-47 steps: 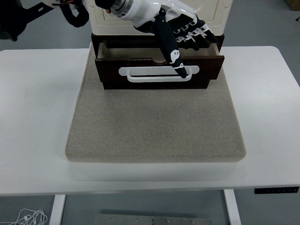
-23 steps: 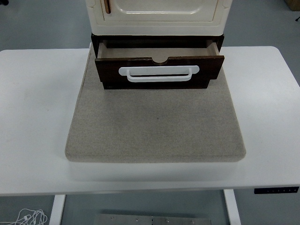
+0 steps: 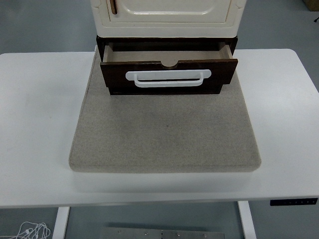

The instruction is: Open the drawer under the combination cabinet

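A mat (image 3: 164,134) lies on the middle of the table (image 3: 35,124). At the mat's far edge stands the cabinet (image 3: 167,17). Under it the drawer (image 3: 168,75) juts forward, its handle (image 3: 168,78) on the front.

1. A single head view was supplied; it looked from high on the robot's side, forward and down over the white table (image 3: 40,124)
2. The table's near edge ran across the 6 o'clock part of the frame, with floor and a table leg (image 3: 61,221) below it
3. The far side lay toward 12 o'clock, where the cream cabinet (image 3: 169,17) was cut off by the frame's top edge
4. The camera stood at a middling distance: the grey mat (image 3: 164,134) filled the centre, and the table ran out of the frame at 3 and 9 o'clock
5. With one view only, no overlap with another could be told
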Available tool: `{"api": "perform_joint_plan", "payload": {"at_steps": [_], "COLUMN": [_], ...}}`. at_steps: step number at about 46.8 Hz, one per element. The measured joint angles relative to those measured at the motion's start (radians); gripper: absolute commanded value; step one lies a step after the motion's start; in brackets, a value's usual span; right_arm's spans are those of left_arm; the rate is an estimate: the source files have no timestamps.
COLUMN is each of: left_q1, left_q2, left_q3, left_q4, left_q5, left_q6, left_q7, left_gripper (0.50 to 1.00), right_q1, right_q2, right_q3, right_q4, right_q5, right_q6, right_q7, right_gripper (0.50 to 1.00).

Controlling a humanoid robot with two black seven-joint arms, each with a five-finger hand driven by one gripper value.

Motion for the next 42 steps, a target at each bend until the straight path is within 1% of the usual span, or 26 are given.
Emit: {"api": "perform_joint_plan", "payload": {"at_steps": [6, 11, 17, 22, 32, 36, 39, 42], "left_q1": [-0.001, 0.000, 0.011, 0.056, 0.192, 0.266, 0.317, 0.363], "left_q2": [0.000, -0.002, -0.002, -0.003, -0.003, -0.003, -0.004, -0.007], "left_q3": [-0.025, -0.025, -0.016, -0.015, -0.023, -0.024, -0.024, -0.025], "left_q4": [0.137, 0.236, 0.310, 0.374, 0.391, 0.390, 0.390, 0.390], "left_q5": [-0.027, -0.089, -0.165, -0.216, -0.321, -0.372, -0.402, -0.426], "left_q6": [0.007, 0.008, 0.005, -0.004, -0.014, -0.023, -0.044, -0.085], "left_q7": [-0.001, -0.001, 0.003, 0.015, 0.030, 0.030, 0.022, 0.017], "left_gripper": [1.000, 1.000, 1.000, 1.000, 1.000, 1.000, 1.000, 1.000], "right_q1": [0.000, 0.000, 0.000, 0.000, 0.000, 0.000, 0.000, 0.000], "right_q2": [0.000, 0.000, 0.000, 0.000, 0.000, 0.000, 0.000, 0.000], "right_q3": [0.000, 0.000, 0.000, 0.000, 0.000, 0.000, 0.000, 0.000], "right_q4": [0.000, 0.000, 0.000, 0.000, 0.000, 0.000, 0.000, 0.000], "right_q5": [0.000, 0.000, 0.000, 0.000, 0.000, 0.000, 0.000, 0.000], "right_q6": [0.000, 0.000, 0.000, 0.000, 0.000, 0.000, 0.000, 0.000], "right_q7": [0.000, 0.000, 0.000, 0.000, 0.000, 0.000, 0.000, 0.000], "right_gripper": [0.926, 0.926, 0.928, 0.928, 0.926, 0.928, 0.926, 0.926]}}
